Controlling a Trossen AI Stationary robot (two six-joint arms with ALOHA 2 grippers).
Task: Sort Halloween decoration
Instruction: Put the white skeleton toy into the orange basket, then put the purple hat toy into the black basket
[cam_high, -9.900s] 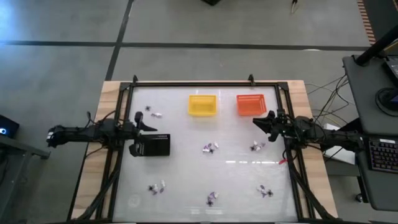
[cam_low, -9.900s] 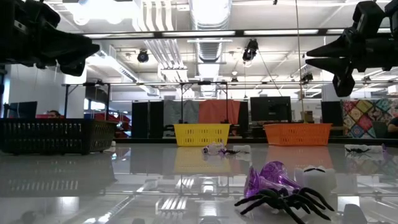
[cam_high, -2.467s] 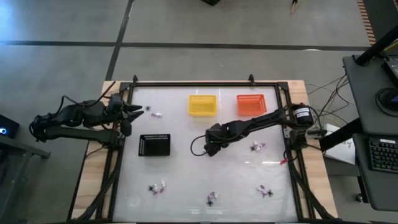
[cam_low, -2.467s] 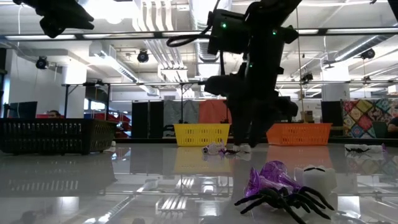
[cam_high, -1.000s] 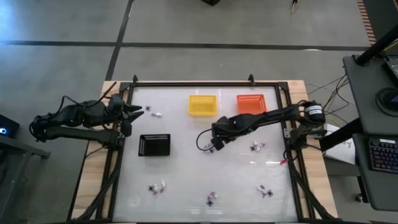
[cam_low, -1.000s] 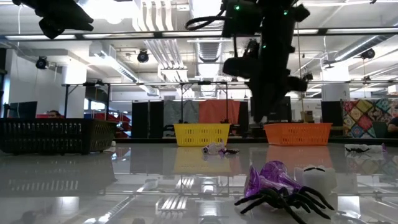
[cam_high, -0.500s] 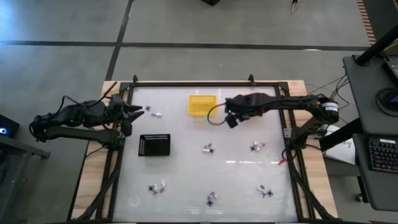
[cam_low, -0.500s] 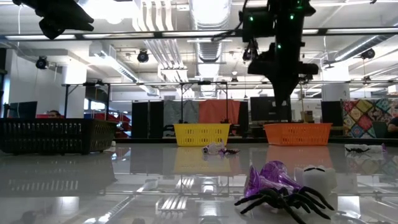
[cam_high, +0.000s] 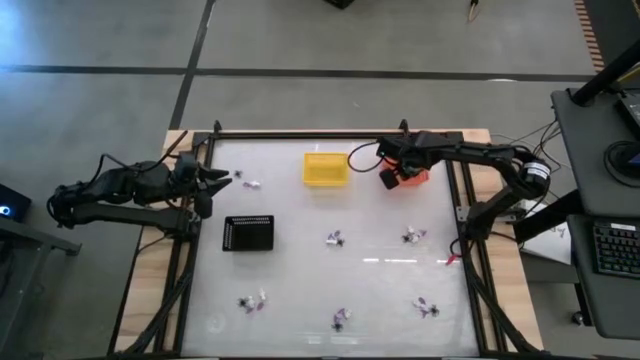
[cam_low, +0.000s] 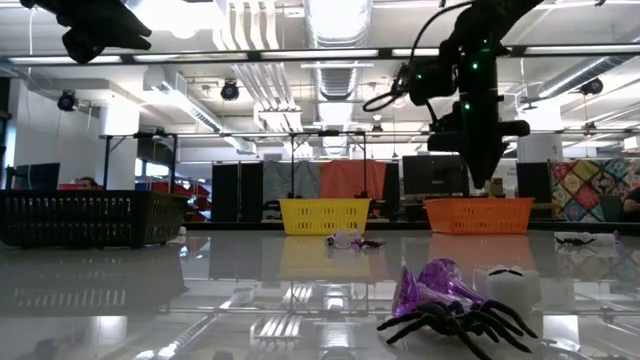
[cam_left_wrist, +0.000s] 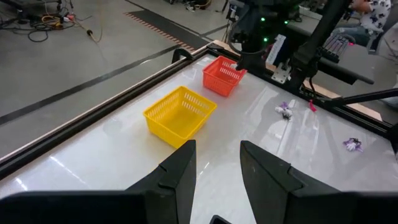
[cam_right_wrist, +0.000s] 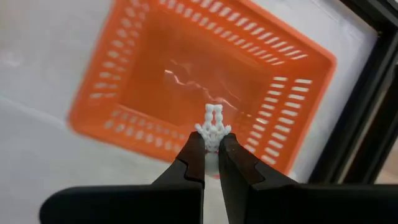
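The right gripper (cam_right_wrist: 211, 154) hung above the orange basket (cam_right_wrist: 155, 81) at the far side of the bench (cam_high: 370, 280), its fingers (cam_right_wrist: 194, 158) pinched narrowly on a small white skeleton trinket (cam_right_wrist: 212, 129) that stuck out past the tips over the basket's floor. In the high view that arm reached in from the right, covering most of the basket, with the yellow basket (cam_high: 325, 168) just beside it.

The left gripper (cam_high: 222, 176) waited at the bench's left edge near the far corner, fingers (cam_left_wrist: 180, 168) parted with nothing between them.

The remaining Halloween trinkets lay scattered on the bench: a pair near the left gripper (cam_high: 250, 183), 1 cluster at the centre (cam_high: 335, 239), another to its right (cam_high: 411, 236), and 3 more along the near edge (cam_high: 252, 301). A black tray (cam_high: 249, 233) sat on the left side.
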